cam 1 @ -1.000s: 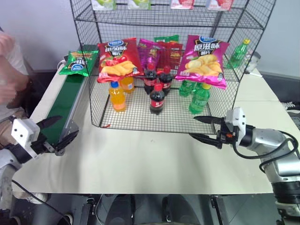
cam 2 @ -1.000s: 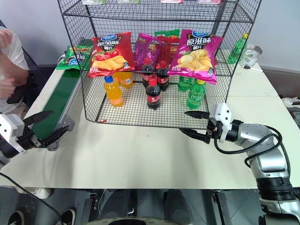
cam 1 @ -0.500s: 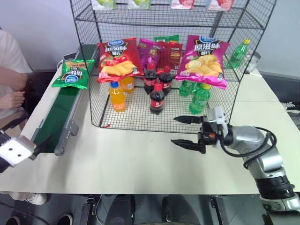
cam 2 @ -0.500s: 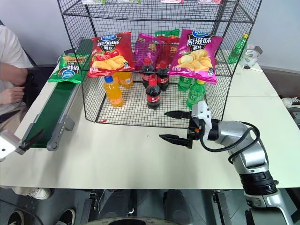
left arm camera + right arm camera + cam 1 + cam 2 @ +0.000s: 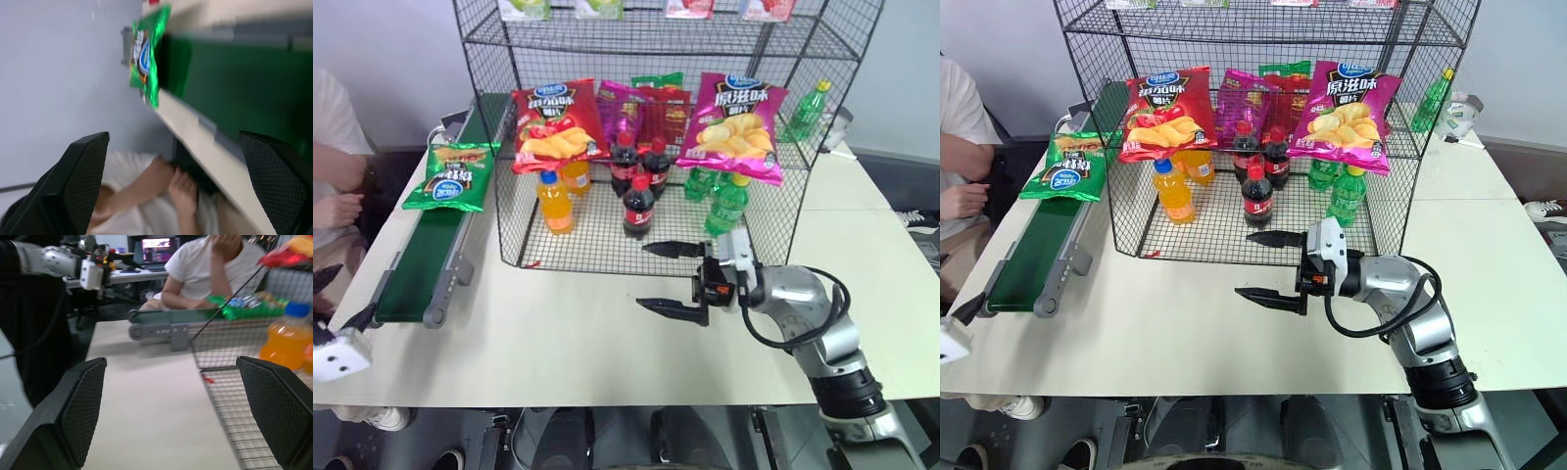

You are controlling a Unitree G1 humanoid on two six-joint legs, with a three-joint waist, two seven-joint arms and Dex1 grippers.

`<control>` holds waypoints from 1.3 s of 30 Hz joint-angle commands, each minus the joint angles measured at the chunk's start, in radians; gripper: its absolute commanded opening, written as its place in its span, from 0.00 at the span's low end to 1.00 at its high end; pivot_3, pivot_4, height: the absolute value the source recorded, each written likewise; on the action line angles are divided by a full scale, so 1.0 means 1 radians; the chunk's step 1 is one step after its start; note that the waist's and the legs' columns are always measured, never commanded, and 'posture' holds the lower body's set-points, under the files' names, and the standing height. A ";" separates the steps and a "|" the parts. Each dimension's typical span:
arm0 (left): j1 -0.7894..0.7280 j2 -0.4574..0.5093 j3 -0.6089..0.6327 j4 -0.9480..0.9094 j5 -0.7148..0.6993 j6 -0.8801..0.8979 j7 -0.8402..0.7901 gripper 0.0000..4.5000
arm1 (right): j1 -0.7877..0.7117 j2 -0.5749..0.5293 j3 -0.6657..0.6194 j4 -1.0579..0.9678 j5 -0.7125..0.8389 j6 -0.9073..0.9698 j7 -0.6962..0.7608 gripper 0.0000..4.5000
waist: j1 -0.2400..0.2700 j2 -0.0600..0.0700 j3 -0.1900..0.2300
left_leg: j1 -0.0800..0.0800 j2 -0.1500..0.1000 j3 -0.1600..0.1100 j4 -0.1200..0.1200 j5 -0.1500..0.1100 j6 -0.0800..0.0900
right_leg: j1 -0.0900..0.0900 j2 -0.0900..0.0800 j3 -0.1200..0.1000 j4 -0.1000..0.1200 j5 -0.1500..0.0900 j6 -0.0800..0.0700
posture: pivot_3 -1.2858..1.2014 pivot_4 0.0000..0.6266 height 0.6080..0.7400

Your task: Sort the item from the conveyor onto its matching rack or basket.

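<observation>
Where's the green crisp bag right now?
In the left eye view the green crisp bag lies on the conveyor, on the robot's left, partway along the belt, just outside the left wall of the black wire rack.

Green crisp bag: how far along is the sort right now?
Nothing looks done yet: the green crisp bag lies flat on the conveyor, beside the black wire rack, untouched. Neither gripper holds anything: the right gripper hovers open over the table in front of the rack, and the left gripper is open near the belt's end. Left: grasp the bag, carry it over, place it on the rack.
</observation>
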State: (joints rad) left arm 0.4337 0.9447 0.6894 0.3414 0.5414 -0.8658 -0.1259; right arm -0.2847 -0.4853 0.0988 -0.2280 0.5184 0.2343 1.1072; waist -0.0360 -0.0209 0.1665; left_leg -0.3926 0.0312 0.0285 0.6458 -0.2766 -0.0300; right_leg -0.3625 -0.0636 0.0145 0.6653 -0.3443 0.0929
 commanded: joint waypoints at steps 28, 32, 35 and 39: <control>-0.285 0.075 -0.364 0.192 0.037 0.119 0.210 1.00 | 0.059 -0.064 -0.044 -0.031 -0.006 -0.055 -0.008 0.98 | -0.007 -0.001 0.000 | 0.000 0.000 0.000 0.001 0.000 0.000 | -0.001 0.001 0.000 0.003 0.000 0.000 | 0.52 0.24 0.99; -0.374 0.083 -0.431 0.241 0.047 0.146 0.222 1.00 | 0.079 -0.069 -0.049 -0.042 -0.012 -0.060 -0.013 0.98 | -0.002 -0.001 0.000 | 0.000 0.000 0.000 0.001 0.000 0.000 | -0.001 0.001 0.000 0.003 0.000 0.000 | 0.52 0.24 0.99; -0.426 0.078 -0.477 0.270 0.042 0.160 0.222 1.00 | 0.085 -0.071 -0.054 -0.047 -0.013 -0.062 -0.022 0.98 | -0.003 -0.001 0.000 | 0.000 0.000 0.001 0.002 0.000 0.000 | -0.001 0.001 0.000 0.004 0.000 0.000 | 0.52 0.24 0.99; -0.467 0.070 -0.529 0.270 0.037 0.161 0.220 1.00 | 0.087 -0.071 -0.058 -0.052 -0.016 -0.064 -0.031 0.98 | -0.003 -0.001 0.000 | 0.000 0.000 0.001 0.002 0.000 0.000 | -0.002 0.001 0.000 0.005 0.000 0.000 | 0.52 0.24 0.99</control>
State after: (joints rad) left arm -0.0249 1.0102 0.1734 0.6149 0.5817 -0.7036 0.0848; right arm -0.1939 -0.5511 0.0642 -0.2351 0.4953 0.1888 1.0815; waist -0.0394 -0.0217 0.1660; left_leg -0.3925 0.0311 0.0294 0.6478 -0.2766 -0.0301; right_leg -0.3644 -0.0623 0.0141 0.6710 -0.3441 0.0934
